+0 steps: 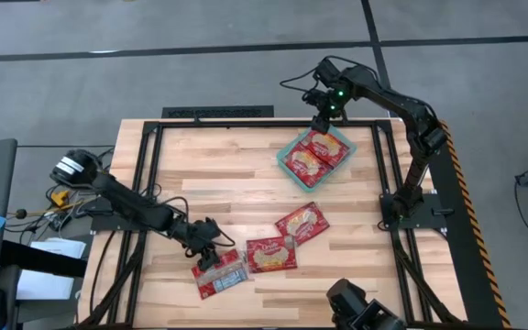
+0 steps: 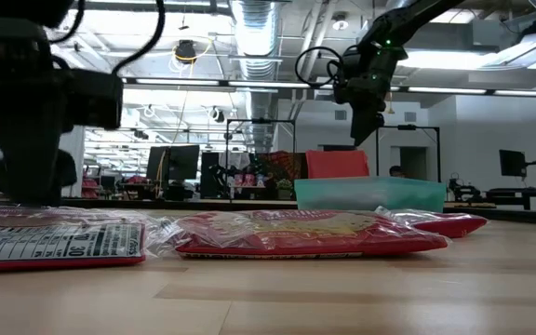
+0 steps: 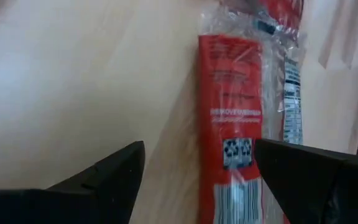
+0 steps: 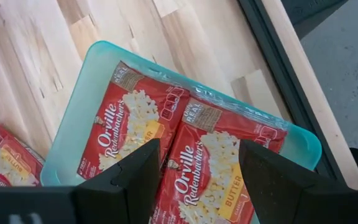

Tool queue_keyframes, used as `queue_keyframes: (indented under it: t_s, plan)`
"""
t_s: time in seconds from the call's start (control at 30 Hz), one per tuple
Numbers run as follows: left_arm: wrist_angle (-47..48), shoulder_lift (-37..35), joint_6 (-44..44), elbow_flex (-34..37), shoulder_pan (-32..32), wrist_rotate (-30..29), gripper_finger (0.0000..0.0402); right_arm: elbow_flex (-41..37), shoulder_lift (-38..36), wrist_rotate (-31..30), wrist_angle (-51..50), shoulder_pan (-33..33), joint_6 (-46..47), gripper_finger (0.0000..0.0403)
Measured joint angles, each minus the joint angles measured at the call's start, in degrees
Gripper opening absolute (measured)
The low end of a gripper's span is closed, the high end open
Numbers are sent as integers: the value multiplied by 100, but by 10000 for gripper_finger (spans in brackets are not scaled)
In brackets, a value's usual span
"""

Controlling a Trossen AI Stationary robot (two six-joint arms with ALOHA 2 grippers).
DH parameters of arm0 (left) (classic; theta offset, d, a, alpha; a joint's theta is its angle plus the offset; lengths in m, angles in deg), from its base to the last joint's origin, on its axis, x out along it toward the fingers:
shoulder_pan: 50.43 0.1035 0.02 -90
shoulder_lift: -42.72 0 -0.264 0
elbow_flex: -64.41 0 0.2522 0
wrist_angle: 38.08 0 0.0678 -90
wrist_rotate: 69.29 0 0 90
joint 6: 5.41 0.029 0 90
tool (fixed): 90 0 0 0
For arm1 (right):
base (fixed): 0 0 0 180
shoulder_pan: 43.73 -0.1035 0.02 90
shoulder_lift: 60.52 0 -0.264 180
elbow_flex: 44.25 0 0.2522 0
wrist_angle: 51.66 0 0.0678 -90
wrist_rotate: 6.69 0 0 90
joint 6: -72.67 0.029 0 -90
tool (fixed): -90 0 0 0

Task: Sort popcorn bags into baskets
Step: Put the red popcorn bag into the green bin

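Three red popcorn bags lie flat on the table's near half: one with its label side up [image 1: 220, 273], one beside it [image 1: 271, 254] and one farther off [image 1: 302, 222]. Two more bags [image 4: 126, 134] [image 4: 219, 168] lie side by side in the teal basket [image 1: 282, 158] near the far edge. My left gripper [image 1: 207, 240] is open just over the far-left edge of the label-side-up bag [image 3: 235, 124]; its fingers touch nothing that I can see. My right gripper [image 1: 321, 119] hangs open above the basket [image 4: 73, 118], well clear of the bags in it.
Black rails frame the table [image 1: 154, 183] on its left, far and right sides. The right arm's base [image 1: 401, 206] stands at the right edge. Bare wood lies between the basket and the near bags. In the low view the basket [image 2: 370, 194] stands behind the bags [image 2: 305, 233].
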Motion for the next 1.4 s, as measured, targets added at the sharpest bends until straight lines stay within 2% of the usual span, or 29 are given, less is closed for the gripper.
queue_keyframes:
  t_s: [0.2,0.33,0.47,0.7,0.73,0.87,1.07,1.27,1.4]
  plan:
    - [-593,663,55,-25,10,611,289,0,0,7,-34,-118,28,240]
    - [-935,1136,45,-54,20,1154,258,0,0,7,-157,-245,34,240]
    - [-1041,1366,53,-73,71,1277,192,0,0,2,-312,-395,97,240]
    - [-993,1381,246,-76,157,1343,29,0,0,-1,-453,-592,226,231]
    - [-994,1381,231,-75,157,1312,16,0,0,0,-458,-616,266,228]
    - [-1024,1383,-135,-87,203,1162,5,-4,-154,167,-420,-722,297,213]
    - [-755,984,-644,-171,546,720,1,-2,-828,1215,-66,-782,808,191]
    - [-19,102,-570,-188,1276,306,0,0,-1630,1933,432,-915,1617,185]
    - [300,-704,-401,-192,1661,52,0,-2,-2097,1956,651,-1233,2052,189]
